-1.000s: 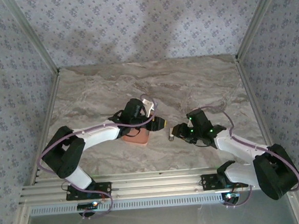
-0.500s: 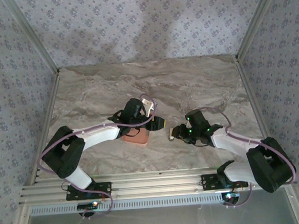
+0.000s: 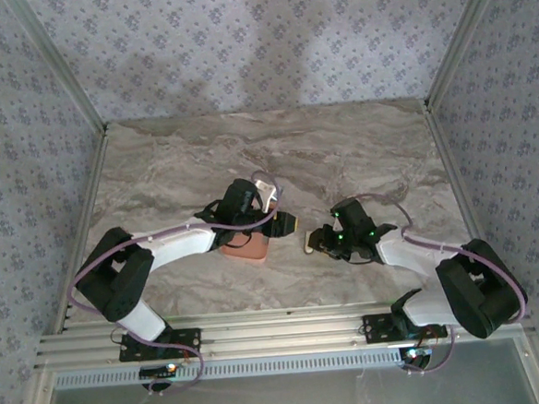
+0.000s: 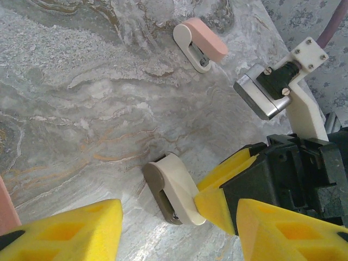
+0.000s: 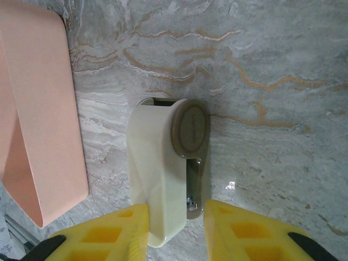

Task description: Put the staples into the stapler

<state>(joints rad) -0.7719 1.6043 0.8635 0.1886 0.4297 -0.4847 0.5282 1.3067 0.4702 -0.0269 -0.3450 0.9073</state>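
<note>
The stapler [image 4: 200, 46], pale pink and white, lies on its side on the marble, far from both grippers. A second mini stapler [image 5: 166, 163], cream with a taupe side, lies nearer [image 4: 171, 187]. My right gripper [image 5: 175, 217] is closing on its near end, one yellow finger [image 5: 109, 234] on the cream body and the other against the taupe base. In the top view the right gripper [image 3: 311, 243] meets that stapler at mid-table. My left gripper [image 4: 179, 234] stands open just above it, with nothing between its fingers. The staples are out of view.
A salmon-orange tray [image 5: 38, 109] [image 3: 245, 248] rests left of the cream stapler, and in the top view it sits under the left arm's wrist. The marble table [image 3: 358, 149] stretches back to patterned walls. The right arm's wrist camera [image 4: 272, 89] hangs close to the left gripper.
The right gripper's jaws have narrowed onto the cream stapler and its arm has edged slightly down. The left arm has not moved.
</note>
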